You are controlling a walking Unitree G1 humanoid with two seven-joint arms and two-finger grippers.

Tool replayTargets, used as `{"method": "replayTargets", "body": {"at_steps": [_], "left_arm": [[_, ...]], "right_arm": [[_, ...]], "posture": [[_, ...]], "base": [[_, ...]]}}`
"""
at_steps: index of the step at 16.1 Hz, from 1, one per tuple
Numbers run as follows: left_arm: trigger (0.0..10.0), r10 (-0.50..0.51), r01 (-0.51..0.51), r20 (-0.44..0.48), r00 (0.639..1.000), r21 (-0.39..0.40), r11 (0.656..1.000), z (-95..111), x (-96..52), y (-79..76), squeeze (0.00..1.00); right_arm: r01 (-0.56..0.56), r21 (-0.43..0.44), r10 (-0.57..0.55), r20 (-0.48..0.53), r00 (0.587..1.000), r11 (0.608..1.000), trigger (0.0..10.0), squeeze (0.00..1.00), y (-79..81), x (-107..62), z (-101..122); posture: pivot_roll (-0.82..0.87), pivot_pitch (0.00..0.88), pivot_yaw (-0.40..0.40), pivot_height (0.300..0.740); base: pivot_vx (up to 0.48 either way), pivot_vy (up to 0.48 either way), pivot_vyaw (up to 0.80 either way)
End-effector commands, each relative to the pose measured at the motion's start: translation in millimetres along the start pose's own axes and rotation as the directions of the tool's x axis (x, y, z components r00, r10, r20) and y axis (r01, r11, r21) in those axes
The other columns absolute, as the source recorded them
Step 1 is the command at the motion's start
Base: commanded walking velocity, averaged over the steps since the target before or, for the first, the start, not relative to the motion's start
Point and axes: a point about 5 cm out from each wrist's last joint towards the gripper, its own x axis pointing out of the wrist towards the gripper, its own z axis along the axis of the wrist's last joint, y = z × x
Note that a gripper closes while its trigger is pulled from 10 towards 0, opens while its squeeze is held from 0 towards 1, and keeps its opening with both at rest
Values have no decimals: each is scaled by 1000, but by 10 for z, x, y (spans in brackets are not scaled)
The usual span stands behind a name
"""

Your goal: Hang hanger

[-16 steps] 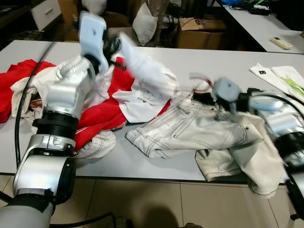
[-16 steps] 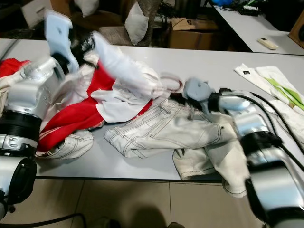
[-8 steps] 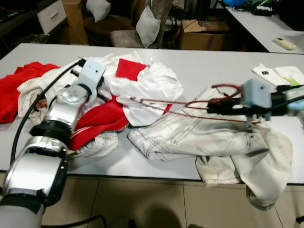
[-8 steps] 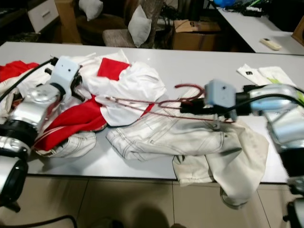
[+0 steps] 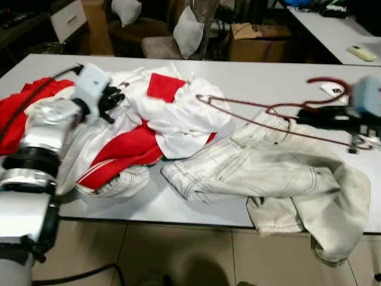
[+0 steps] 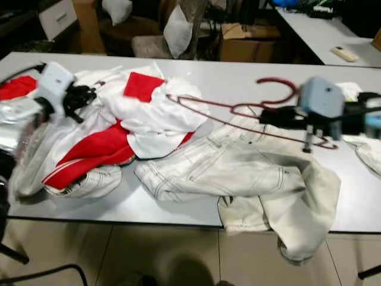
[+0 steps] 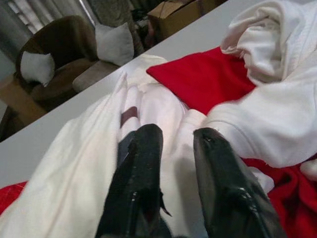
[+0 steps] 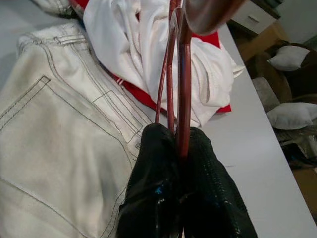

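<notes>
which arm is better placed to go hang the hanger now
Right. The right gripper is already shut on the dark red hanger, holding it above the white jeans. The left gripper sits at the clothes pile, holding nothing.

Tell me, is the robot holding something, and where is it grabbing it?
The right hand pinches the dark red wire hanger near its neck, below the hook. The left hand holds nothing.

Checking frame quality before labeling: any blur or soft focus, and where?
Left eye view: both arms smeared by motion, right pincer and hanger soft; clothes sharper. Right eye view: same smear. Right wrist view: hanger hook at the top out of focus. Left wrist view: left pincer fairly sharp, background soft.
</notes>
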Motion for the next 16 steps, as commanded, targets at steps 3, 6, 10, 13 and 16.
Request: {"method": "replayTargets", "body": {"at_steps": [3, 6, 10, 13, 16], "left_arm": [[10000, -145, 160, 199, 969, -58, 985, 424, -111, 94, 1000], [10000, -266, 370, 467, 843, -144, 918, 806, -54, -219, 1000], [10000, -223, 390, 452, 864, -320, 864, 521, 169, -923, 1000], [10000, -283, 412, 372, 884, -335, 847, 264, 77, -1265, 90], [10000, -311, 421, 334, 890, -339, 841, 189, -28, -1343, 0]], "right_arm": [[168, 9, -168, -23, 985, 986, 10000, 0, -69, -131, 29], [352, 250, -359, -18, 933, 902, 10000, 0, 55, 44, -85], [315, 435, -370, 45, 928, 843, 10000, 0, 420, 256, 128], [294, 561, -392, 61, 918, 774, 10000, 0, 478, 204, 265], [299, 667, -373, -34, 927, 683, 10000, 0, 683, 333, 116]], "posture": [[-162, 0, 70, 740], [-166, 0, 77, 740], [-182, 0, 82, 740], [-199, 5, 79, 740], [-198, 10, 79, 740]], "base": [[0, 0, 0], [0, 0, 0], [0, 0, 0], [0, 0, 0], [0, 0, 0]]}}
